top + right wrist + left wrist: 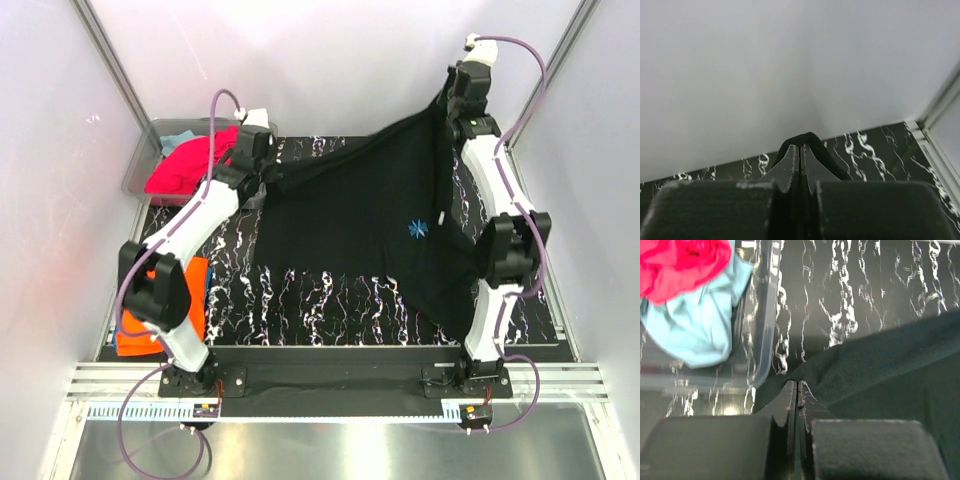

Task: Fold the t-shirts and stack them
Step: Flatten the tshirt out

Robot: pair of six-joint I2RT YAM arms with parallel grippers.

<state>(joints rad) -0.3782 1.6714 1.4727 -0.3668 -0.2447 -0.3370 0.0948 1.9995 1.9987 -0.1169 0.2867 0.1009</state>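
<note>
The large black t-shirt [375, 215] is stretched in the air between both arms, its lower part draped on the table. My left gripper [262, 172] is shut on its left edge near the bin; the left wrist view shows the cloth [880, 365] pinched at the fingertips [797, 385]. My right gripper [462, 95] is raised at the back right, shut on the shirt's other corner [805, 137]. A magenta-pink t-shirt [185, 165] and a light teal-blue t-shirt [695, 330] lie in the bin. An orange t-shirt [165, 310] lies at the left front, partly hidden by the left arm.
The clear plastic bin [150, 150] stands at the back left corner, its wall [765, 330] close to my left gripper. The black marbled mat [320, 300] covers the table. White enclosure walls stand close behind and beside the right gripper.
</note>
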